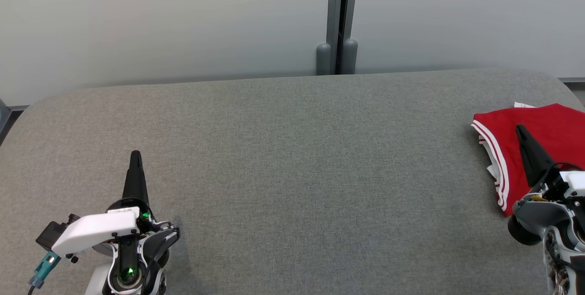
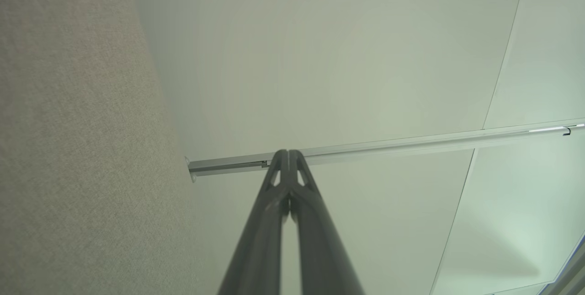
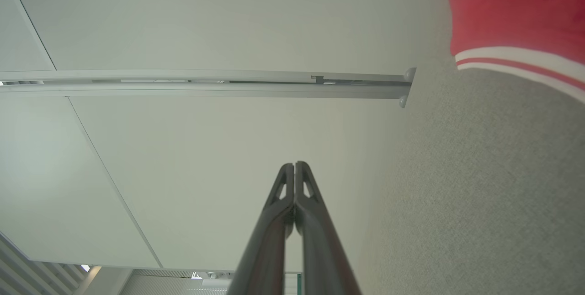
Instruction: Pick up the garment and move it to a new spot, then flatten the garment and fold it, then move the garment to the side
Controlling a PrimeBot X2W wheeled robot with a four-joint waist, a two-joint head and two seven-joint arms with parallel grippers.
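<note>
Two grippers are sitting clenched and empty. The left gripper (image 1: 135, 158) is hovering over the near left of the table (image 1: 292, 171), its fingers pressed together and pointing toward the wall (image 1: 160, 20). Its wrist view is showing the tips meeting with nothing between them. The right gripper (image 1: 521, 130) is hanging at the near right, equally closed, and its wrist view is likewise showing no cloth pinched between the fingers. From the head view its dark fingers are crossing in front of the garment (image 1: 498, 126), and whether they are touching the cloth or passing just above it I cannot tell.

That garment, red with white stripes along one edge, is lying at the far right of the table as a compact layered block, partly cut off by the picture's edge. A small white corner is sticking out at its far side. In the right wrist view the garment (image 3: 512, 7) is lying off to one side of the fingers, not between them.

Judging by this, the moving, flattening and folding are looking done, and the garment is already sitting at the side. Little seems to be remaining beyond drawing the right arm away.

Nothing on the grey table is blocking either arm. Beyond the far edge a grey post (image 1: 338, 20) is dividing the pale wall panels, well apart from both grippers
</note>
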